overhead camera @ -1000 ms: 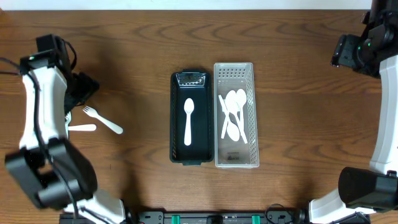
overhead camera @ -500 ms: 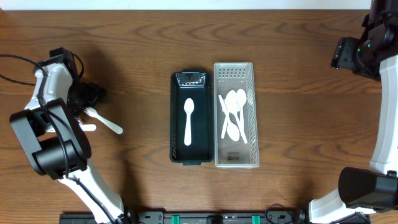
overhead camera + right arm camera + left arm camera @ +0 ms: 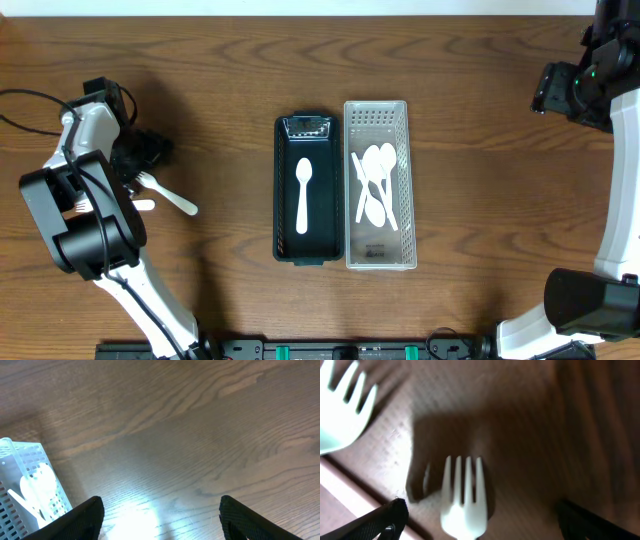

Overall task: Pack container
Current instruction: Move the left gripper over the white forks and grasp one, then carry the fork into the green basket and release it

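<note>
Lowered left gripper [image 3: 479,516], open, over fork [image 3: 464,491]

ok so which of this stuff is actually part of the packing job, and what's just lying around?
Job: black container, spoon in it, white basket, its spoons, three loose forks at left.
Lying about: nothing.

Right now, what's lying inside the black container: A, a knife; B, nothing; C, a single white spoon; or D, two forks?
C: the overhead view shows one white spoon lying lengthwise in the black container; the other spoons sit in the white basket beside it.
</note>
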